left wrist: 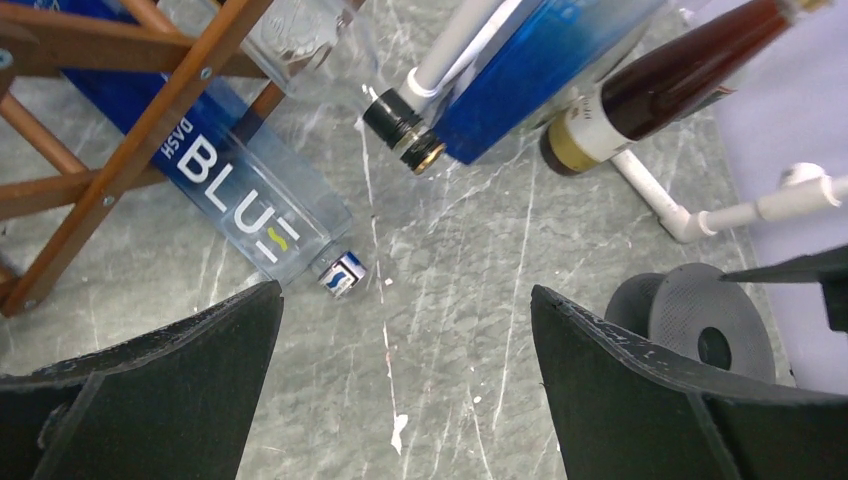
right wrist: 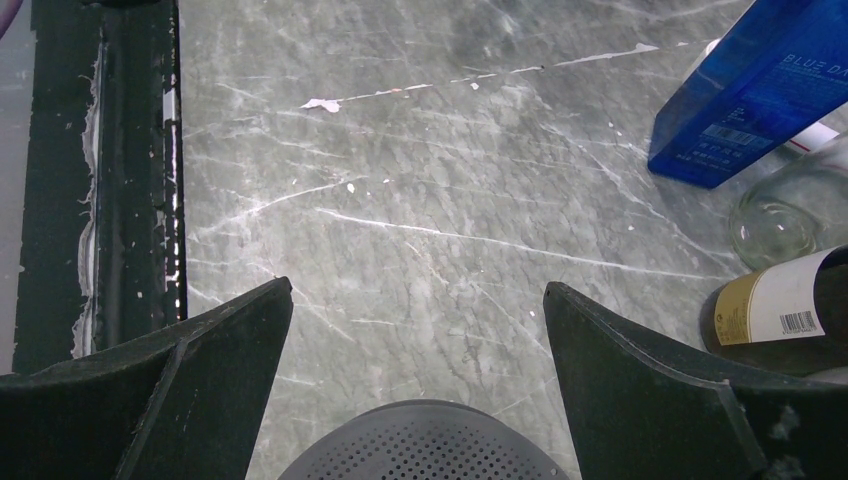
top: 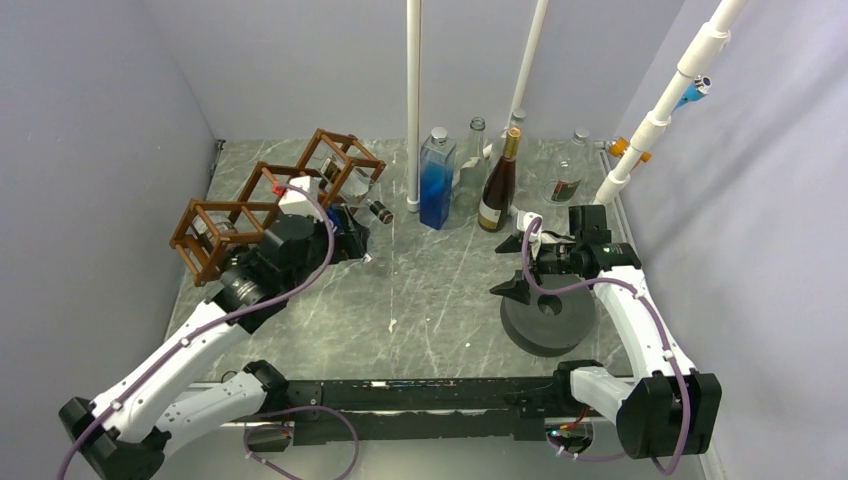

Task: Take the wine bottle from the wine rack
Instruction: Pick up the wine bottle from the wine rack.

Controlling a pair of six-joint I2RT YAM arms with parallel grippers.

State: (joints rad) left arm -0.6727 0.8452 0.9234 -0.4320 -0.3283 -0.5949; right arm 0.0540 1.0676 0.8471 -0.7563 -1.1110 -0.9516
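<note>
The brown wooden wine rack (top: pixel 197 222) (left wrist: pixel 120 150) stands at the back left. Three bottles lie in it. One is clear glass with a black, gold-ringed cap (top: pixel 378 210) (left wrist: pixel 405 130) poking out toward the table's middle. Another is a clear bottle with white "BLUE" lettering (left wrist: pixel 240 190), its small cap near the tabletop. Which of them is the wine bottle I cannot tell. My left gripper (top: pixel 352 238) (left wrist: pixel 405 295) hovers open just in front of the rack, nothing between its fingers. My right gripper (top: pixel 515 267) (right wrist: pixel 417 288) is open at the right, holding nothing.
A blue square bottle (top: pixel 437 180) (right wrist: pixel 750 90), a clear bottle (top: pixel 475 160), a dark brown bottle (top: pixel 498 190) (left wrist: pixel 660 85) and a glass flask (top: pixel 565 185) stand at the back. A dark grey perforated disc (top: pixel 548 318) (right wrist: pixel 420 445) lies under my right gripper. White pipes (top: pixel 413 100) rise behind.
</note>
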